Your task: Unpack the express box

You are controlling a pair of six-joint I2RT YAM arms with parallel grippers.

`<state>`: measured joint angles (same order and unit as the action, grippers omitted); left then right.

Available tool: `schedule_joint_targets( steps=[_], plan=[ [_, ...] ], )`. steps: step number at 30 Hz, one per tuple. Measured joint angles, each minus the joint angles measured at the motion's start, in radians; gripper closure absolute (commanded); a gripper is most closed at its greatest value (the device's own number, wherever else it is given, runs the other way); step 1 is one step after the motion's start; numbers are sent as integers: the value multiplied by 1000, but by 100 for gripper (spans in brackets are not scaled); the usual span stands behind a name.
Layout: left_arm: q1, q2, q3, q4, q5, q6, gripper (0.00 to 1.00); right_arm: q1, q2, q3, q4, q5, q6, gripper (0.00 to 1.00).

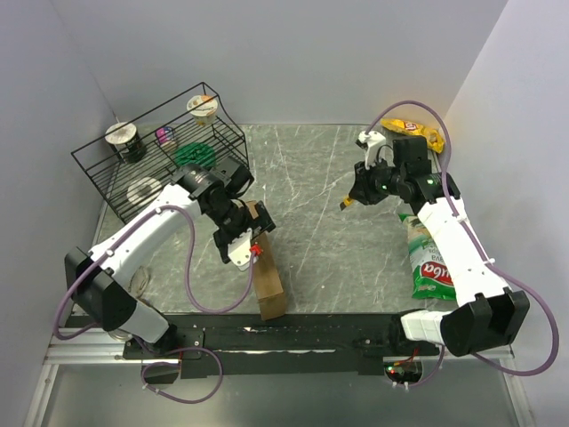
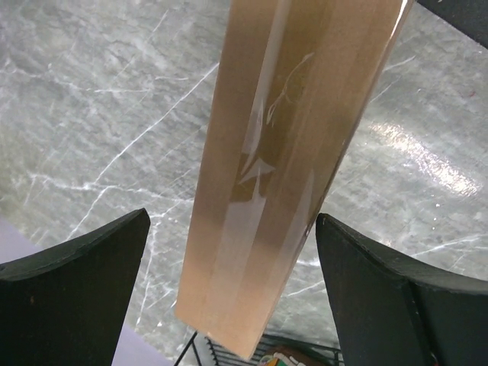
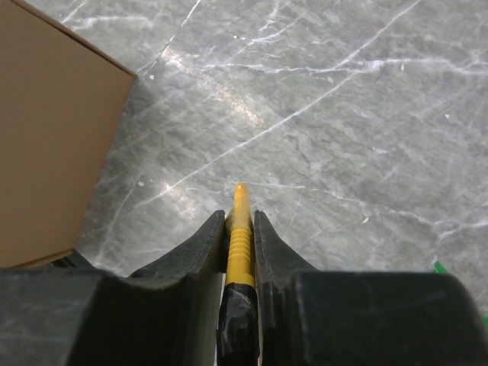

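Left end effector (image 2: 232,221), spread wide, straddles the express box (image 1: 269,276), maybe to steady it. Right end effector (image 3: 238,221) pinches a yellow tool (image 3: 241,202), likely to cut the tape (image 2: 259,168).

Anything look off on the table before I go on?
The express box stands on a narrow edge rather than lying flat, straddled by the open left gripper. The right gripper holds a yellow tool. No spills or damage show.
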<state>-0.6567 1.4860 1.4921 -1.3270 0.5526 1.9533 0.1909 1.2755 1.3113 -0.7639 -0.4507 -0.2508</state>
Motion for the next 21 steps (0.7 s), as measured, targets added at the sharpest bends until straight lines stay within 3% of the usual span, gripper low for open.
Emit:
schedule_joint_targets(
  steps=[8, 15, 21],
  plan=[
    [-16, 16, -69, 7, -26, 0, 1, -20, -10, -10, 0, -16, 7, 100],
    [-19, 31, -99, -3, -40, -13, 20, -20, 5, -8, -1, -27, 16, 100],
    [-21, 116, -6, 2, -46, -161, 29, -20, 16, 0, -8, -30, 19, 100]
  ],
)
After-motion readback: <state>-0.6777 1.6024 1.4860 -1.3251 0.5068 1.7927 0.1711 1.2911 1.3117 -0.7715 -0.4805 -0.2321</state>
